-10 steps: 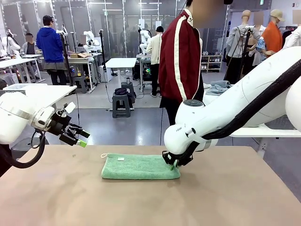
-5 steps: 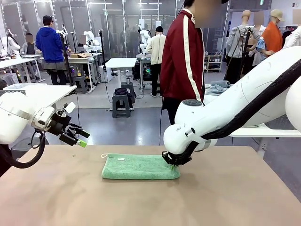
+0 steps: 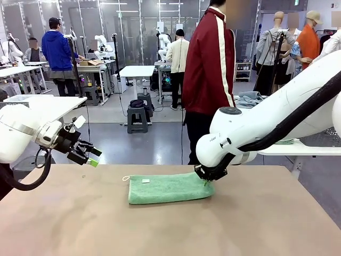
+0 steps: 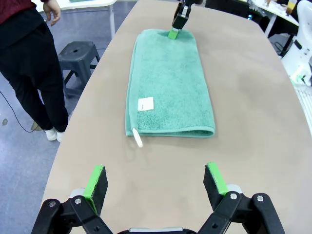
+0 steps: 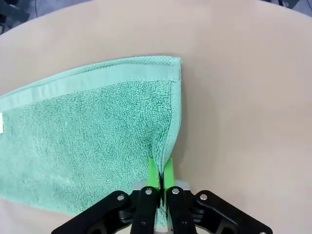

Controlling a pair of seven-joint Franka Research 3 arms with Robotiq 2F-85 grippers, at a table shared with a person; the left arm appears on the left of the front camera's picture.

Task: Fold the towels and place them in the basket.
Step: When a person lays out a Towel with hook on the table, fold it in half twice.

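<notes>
The right gripper (image 3: pixel 206 180) is clamped on the right-hand end of the mint green towel (image 3: pixel 168 188). The right wrist view shows its green pads (image 5: pixel 168 176) pressed together on a pinch of terry cloth at the short edge. Compared with one second ago, this gripper has travelled toward the robot's right and risen slightly, dragging the towel with it. The whole cloth now lies further right on the table (image 3: pixel 266 224), with the gripped end lifted a little off the surface and the rest lying flat. The towel is folded lengthwise into a narrow strip, with the white label (image 4: pixel 146 104) uppermost and the hanging loop (image 4: pixel 137 138) at the end nearest the left gripper (image 4: pixel 156 183). The left gripper hovers near the table's left end, well apart from the towel, jaws wide apart and holding nothing (unchanged over the same interval). Assessment: the slide probably repositions the strip, or begins the lift for turning the right end over toward the left; that cross fold is not yet made, so folding remains incomplete
</notes>
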